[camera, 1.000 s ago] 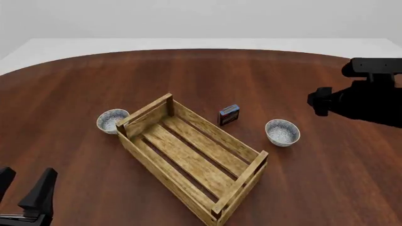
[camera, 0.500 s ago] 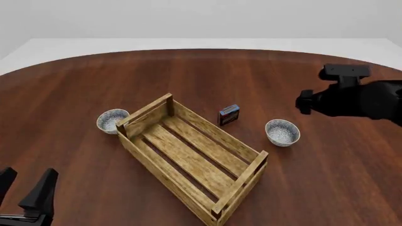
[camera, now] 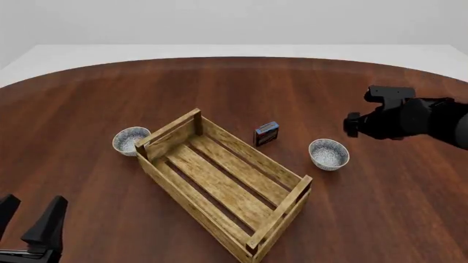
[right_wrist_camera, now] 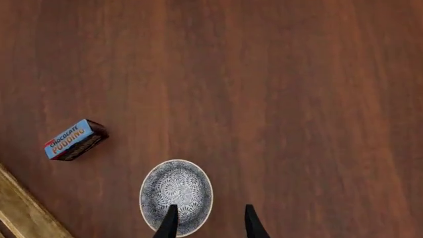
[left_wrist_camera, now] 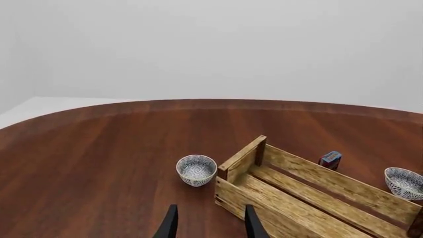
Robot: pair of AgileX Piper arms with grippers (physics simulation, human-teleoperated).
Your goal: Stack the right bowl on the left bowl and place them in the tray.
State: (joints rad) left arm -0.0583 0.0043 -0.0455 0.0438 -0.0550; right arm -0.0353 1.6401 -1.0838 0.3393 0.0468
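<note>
Movement on the right: right gripper (right_wrist_camera: pixel 207 222), fingers apart and empty, has swung in over the right bowl (camera: pixel 328 154), which sits just beside the tray (camera: pixel 223 183). Pickup approach, I'd say. Left gripper (left_wrist_camera: pixel 208 225) waits open, left bowl (camera: pixel 131 139) untouched.

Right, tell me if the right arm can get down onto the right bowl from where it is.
Probably yes. The right end effector hangs above the right bowl, fingers apart over its rim. The pudding box and the tray stand off to the side, out of its path.
</note>
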